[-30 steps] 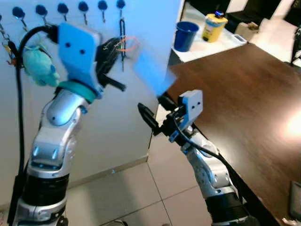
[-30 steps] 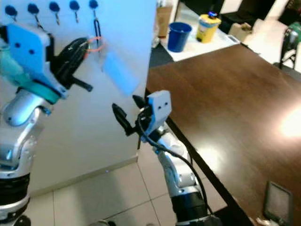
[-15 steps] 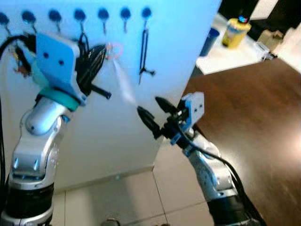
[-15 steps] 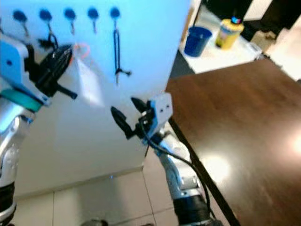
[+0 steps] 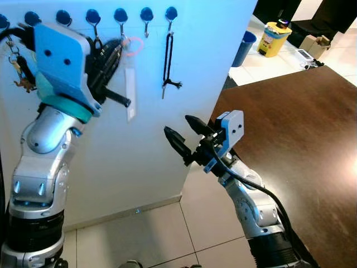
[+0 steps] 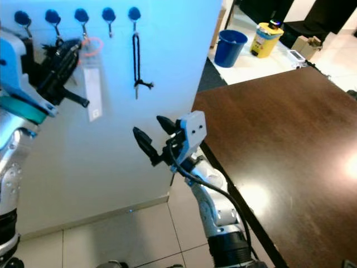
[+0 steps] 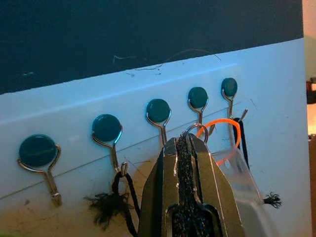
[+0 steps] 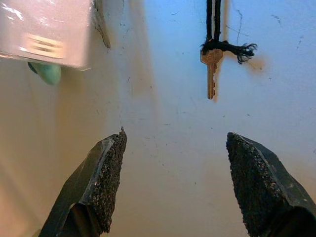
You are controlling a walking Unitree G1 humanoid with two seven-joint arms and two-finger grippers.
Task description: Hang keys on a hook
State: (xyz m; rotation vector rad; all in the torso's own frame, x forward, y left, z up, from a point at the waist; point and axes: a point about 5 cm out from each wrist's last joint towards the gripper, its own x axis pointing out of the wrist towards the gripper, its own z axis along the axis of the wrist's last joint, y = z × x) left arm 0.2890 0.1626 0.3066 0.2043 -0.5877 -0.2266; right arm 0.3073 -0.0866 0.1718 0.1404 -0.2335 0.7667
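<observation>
The left gripper is pinched on the key ring with its orange loop — right at a hook. Next, slip it on. The right gripper waits open.

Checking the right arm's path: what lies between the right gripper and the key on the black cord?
Only bare white wall separates the open right gripper from the key on the black cord, seen in the right wrist view.

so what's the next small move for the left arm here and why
Probably ease the left gripper slightly up and toward the hook, then lower the orange ring over its tip. The fingers look shut on the ring, which sits right by the hook, with the clear tag dangling below.
</observation>
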